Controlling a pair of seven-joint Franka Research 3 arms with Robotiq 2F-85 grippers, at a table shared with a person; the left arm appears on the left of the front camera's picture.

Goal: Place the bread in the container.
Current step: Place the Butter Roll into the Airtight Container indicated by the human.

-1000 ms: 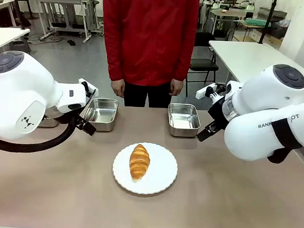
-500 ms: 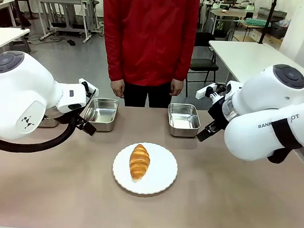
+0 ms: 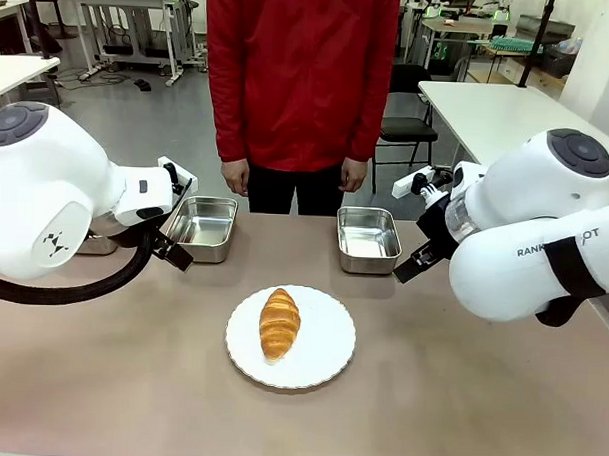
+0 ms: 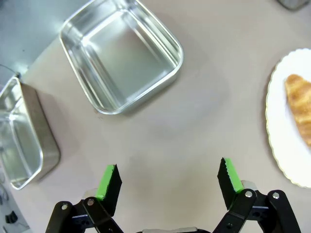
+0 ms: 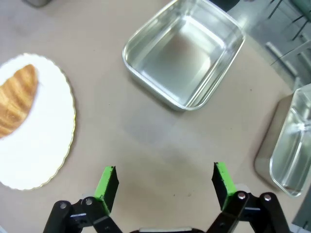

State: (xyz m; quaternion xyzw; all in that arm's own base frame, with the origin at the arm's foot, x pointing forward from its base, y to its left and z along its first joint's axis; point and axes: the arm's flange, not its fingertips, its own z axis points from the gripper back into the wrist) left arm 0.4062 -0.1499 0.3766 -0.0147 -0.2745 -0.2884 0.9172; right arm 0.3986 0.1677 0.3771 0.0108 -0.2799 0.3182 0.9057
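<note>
Front view: bread (image 3: 279, 323) on the plate (image 3: 328, 355), mid-tabletop toward the near edge; left claw (image 4: 167, 178) and right claw (image 5: 165, 182) spread, empty. Probably light, flaky, crushable: I'd pinch its thick middle gently.

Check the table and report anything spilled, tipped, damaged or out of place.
Nothing stands out. The croissant lies whole on the white plate, the left pan and the right pan sit upright and empty, and the left pincer and right pincer hang open above the table.
</note>
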